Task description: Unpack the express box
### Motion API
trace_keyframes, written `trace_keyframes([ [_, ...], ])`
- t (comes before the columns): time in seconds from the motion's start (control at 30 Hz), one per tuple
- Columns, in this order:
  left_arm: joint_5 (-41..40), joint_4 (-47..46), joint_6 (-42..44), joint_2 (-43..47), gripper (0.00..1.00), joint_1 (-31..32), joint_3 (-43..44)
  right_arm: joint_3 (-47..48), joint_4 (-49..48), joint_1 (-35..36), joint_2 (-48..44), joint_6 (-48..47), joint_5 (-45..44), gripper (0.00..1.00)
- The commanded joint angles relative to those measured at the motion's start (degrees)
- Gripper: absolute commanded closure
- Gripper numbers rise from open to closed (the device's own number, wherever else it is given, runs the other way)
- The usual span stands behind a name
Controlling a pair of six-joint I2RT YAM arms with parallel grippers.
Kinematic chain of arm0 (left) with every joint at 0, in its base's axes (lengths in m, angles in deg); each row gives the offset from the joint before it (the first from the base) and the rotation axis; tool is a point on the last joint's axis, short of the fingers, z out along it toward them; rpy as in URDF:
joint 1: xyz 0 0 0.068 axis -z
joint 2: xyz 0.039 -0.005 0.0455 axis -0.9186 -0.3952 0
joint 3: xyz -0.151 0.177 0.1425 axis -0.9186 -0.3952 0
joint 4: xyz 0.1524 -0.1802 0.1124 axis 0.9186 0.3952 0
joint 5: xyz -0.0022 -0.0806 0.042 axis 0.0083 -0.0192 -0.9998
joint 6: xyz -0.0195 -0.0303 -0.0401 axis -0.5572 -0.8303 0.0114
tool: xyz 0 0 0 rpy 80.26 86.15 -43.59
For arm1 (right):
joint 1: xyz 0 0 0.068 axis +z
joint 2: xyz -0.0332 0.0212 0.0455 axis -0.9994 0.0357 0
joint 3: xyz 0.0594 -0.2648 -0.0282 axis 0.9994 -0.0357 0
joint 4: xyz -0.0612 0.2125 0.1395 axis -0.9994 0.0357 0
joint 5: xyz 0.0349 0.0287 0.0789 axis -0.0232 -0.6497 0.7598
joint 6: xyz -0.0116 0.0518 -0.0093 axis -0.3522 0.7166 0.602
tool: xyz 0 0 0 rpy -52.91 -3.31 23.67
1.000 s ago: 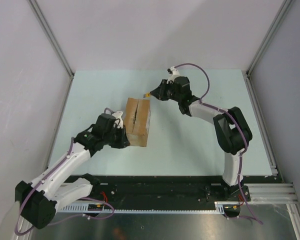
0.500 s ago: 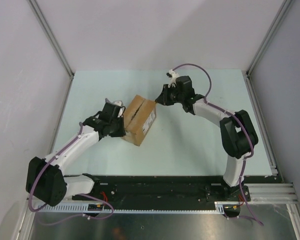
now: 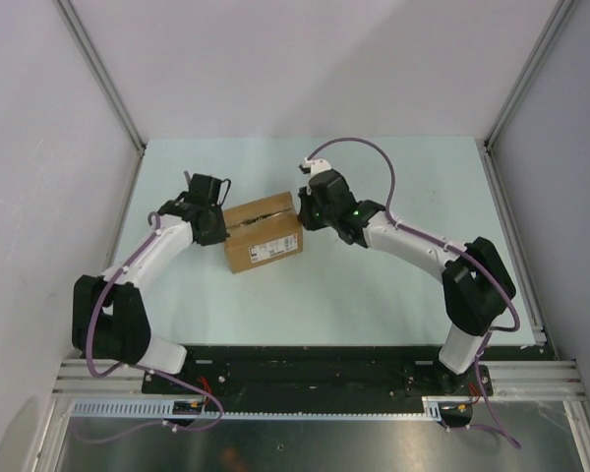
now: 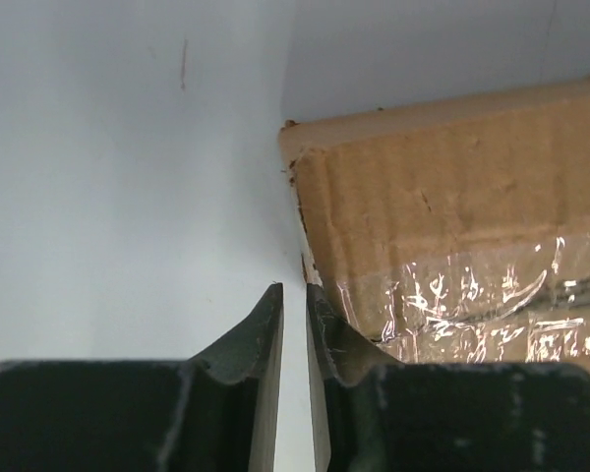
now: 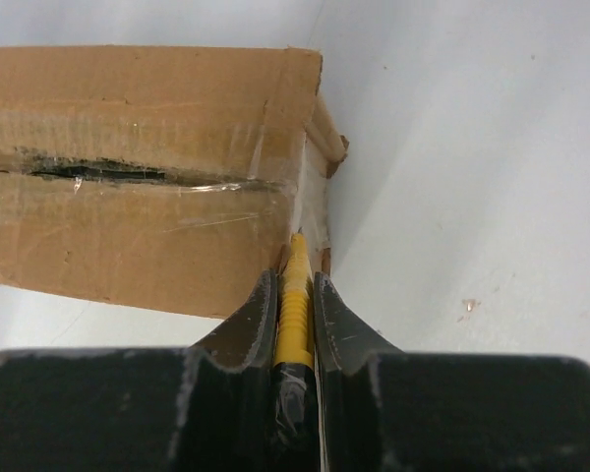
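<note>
Express box (image 3: 263,234): one, between two pincers.
Left gripper (image 4: 293,295) is nearly closed and empty, just beside a box corner; right gripper (image 5: 295,279) clamps one yellow knife (image 5: 293,315), its tip at the taped end.

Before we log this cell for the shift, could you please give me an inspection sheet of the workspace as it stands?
Surface: pale green table, flat.
Job's things: express box lying flat, flaps closed; taped top seam looks slit; printed label on its near side.
Clutter: one small brown speck on the table near the box.
Grippers: left gripper almost closed, empty, beside a box corner; right gripper shut on a yellow utility knife, tip at the box's end.
Cables: purple cables along both arms, off the box.
Surroundings: white walls, aluminium frame posts.
</note>
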Motion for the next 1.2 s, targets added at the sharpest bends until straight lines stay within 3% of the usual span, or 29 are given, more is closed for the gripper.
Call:
trace_keyframes([
  [0.0,5.17,-6.29,-0.67,-3.03,0.8,1.08,5.39,-0.72,1.16,8.8,-3.15,9.21,-1.37,1.0],
  [0.2,5.52,-6.38,0.65,-7.16,0.76,0.2,6.62,-2.56,0.65,12.32,-5.17,11.5,-6.93,1.0],
  [0.47,6.84,-6.38,0.65,-10.51,0.69,-0.06,10.14,-3.8,-0.07,13.02,-7.8,12.64,-8.16,1.0],
  [0.63,2.81,-5.94,1.43,-8.58,0.67,-2.17,9.52,-6.68,3.36,8.64,-10.61,17.46,-16.16,1.0],
  [1.0,1.57,-5.14,3.2,-1.28,0.58,-1.39,14.53,-20.22,-8.76,-0.69,-24.06,19.94,-11.95,1.0],
  [1.17,3.05,-5.23,7.4,-1.98,0.45,3.09,19.79,-26.28,-18.84,-2.71,-27.4,23.18,-9.14,1.0],
])
